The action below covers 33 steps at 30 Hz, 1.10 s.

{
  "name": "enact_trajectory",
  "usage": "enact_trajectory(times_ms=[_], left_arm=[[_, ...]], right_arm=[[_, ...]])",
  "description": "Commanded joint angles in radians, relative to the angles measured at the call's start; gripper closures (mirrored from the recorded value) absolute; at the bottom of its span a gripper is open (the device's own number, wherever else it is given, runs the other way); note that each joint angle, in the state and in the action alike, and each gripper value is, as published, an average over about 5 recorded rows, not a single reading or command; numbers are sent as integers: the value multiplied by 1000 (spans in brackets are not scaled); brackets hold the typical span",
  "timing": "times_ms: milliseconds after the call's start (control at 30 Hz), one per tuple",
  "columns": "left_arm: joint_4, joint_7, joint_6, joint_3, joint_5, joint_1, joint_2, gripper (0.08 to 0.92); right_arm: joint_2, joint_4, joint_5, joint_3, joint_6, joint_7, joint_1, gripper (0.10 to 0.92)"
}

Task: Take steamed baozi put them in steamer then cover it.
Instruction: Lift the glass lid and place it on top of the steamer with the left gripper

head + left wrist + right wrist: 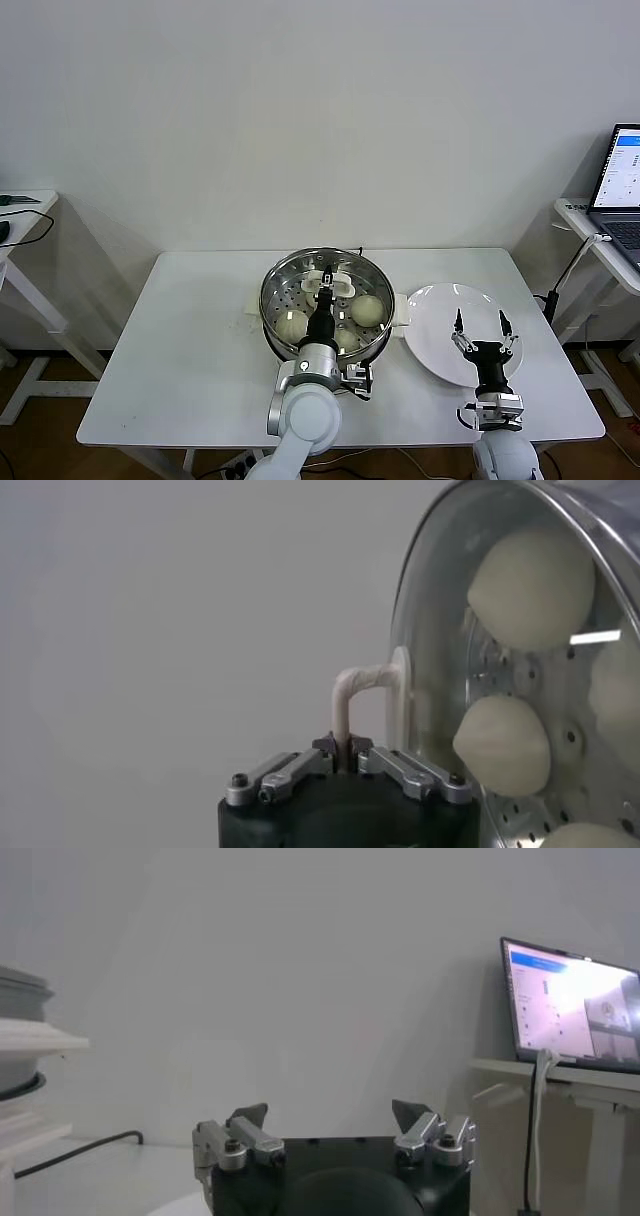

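Note:
The steamer stands mid-table with baozi inside; four show in the head view, at the right, the left, the front and, partly hidden, the back. The clear glass lid lies over the steamer's mouth; I cannot tell whether it rests on the rim. My left gripper is shut on the lid's cream handle. Through the glass I see baozi on the perforated tray. My right gripper is open and empty above the white plate.
The steamer's white base handle sticks out toward the plate. A laptop sits on a side table at the far right, also in the right wrist view. Another side table stands at the far left.

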Motion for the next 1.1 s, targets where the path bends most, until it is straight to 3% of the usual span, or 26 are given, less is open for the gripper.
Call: enact_trajectory(times_ms=[33, 1100], left_arm=[[9, -4, -4, 0, 26, -1, -50, 813], [28, -48, -4, -22, -94, -4, -50, 813]], right_arm=[[2, -3, -2, -2, 1, -1, 1, 203], [4, -8, -21, -4, 10, -3, -1, 203]])
